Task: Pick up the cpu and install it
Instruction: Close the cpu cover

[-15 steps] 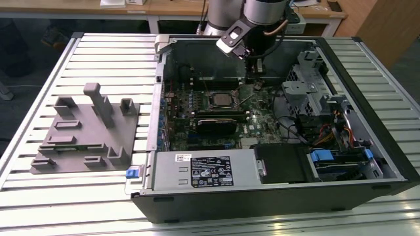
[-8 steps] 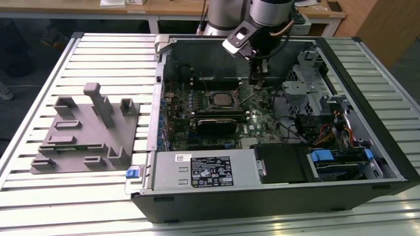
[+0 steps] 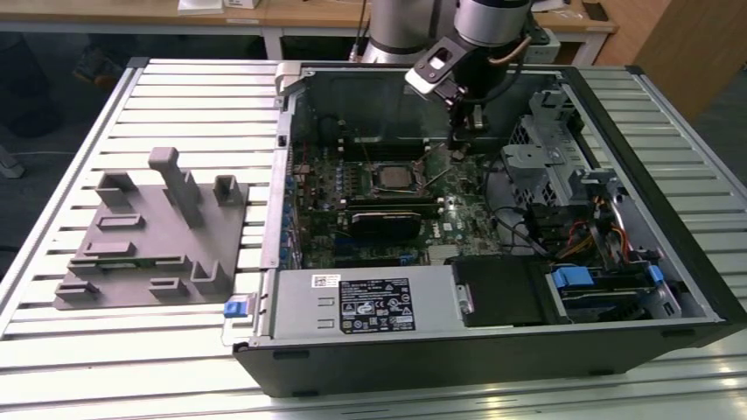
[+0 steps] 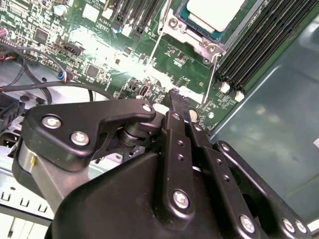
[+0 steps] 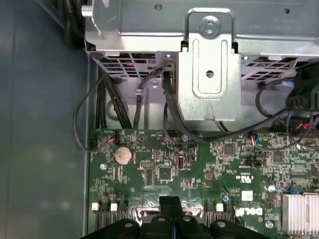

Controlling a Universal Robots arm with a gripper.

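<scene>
Edge of cpu out of second wrist view; end effector closed.

Arm: grey metallic cylinders, upper centre of the exterior view.
Wrist block: black housing with a white panel.
Cable: copper-coloured loop beside the block.
Gripper: matte black linkage bars and slim paired fingers in both wrist views.
Screws: silver socket heads along the links.

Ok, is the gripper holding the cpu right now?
No, in the second wrist view the cpu lies in the motherboard socket, apart from the gripper.
</scene>
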